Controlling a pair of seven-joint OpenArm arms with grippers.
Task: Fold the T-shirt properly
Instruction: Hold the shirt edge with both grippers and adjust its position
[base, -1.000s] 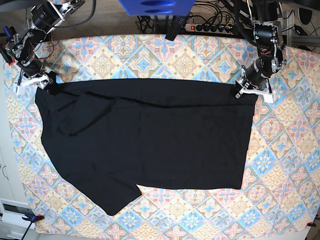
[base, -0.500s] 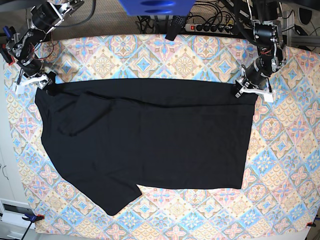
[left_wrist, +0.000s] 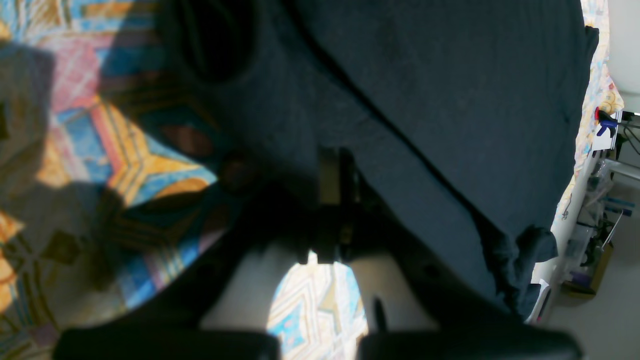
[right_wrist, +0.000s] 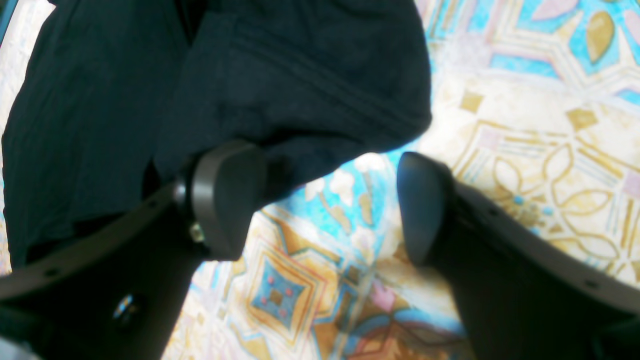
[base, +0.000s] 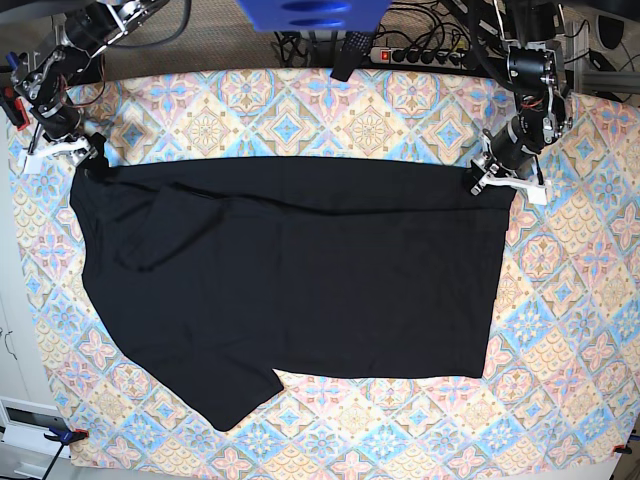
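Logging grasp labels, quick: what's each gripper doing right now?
Left gripper: shut on the T-shirt corner.
Right gripper: open, holding nothing.

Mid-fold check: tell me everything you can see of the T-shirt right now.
The T-shirt is plain black, soft matte knit, no print visible. It lies flat, sideways on the patterned tablecloth, one short sleeve pointing toward the near edge. Light creases mark the end nearer the right arm. The left gripper is shut on its far corner. The right gripper stands open at the opposite far corner; one finger meets the cloth's edge without gripping it.
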